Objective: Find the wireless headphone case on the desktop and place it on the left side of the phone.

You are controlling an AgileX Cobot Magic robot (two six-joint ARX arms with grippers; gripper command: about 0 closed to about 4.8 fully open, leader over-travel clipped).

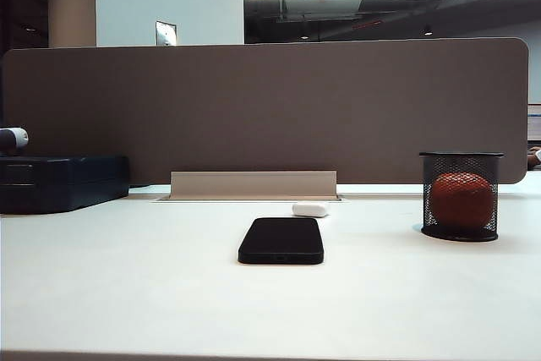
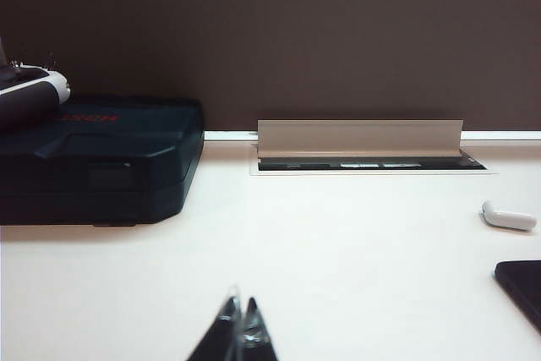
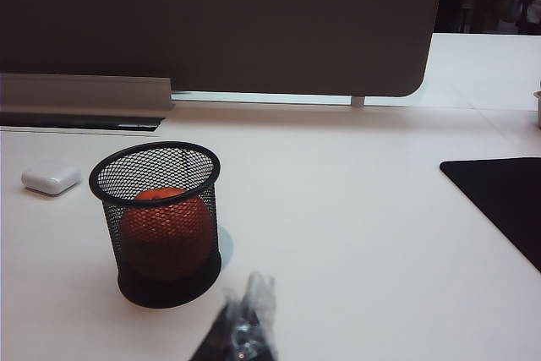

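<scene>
A black phone (image 1: 281,241) lies flat in the middle of the off-white desktop (image 1: 127,293). Just behind its right end rests the small white wireless headphone case (image 1: 310,208), also visible in the left wrist view as the case (image 2: 509,216) and in the right wrist view as the case (image 3: 51,178). A corner of the phone (image 2: 524,289) shows in the left wrist view. My left gripper (image 2: 241,319) is shut and empty, well above the desk, far from the case. My right gripper (image 3: 247,310) is shut and empty, near the mesh cup. Neither gripper shows in the exterior view.
A dark blue box (image 1: 59,182) sits at the back left, against the brown partition (image 1: 270,107). A black mesh cup (image 1: 461,196) holding an orange ball stands at the right. A cable slot flap (image 1: 254,184) lies behind the phone. A black mat (image 3: 503,200) lies further right.
</scene>
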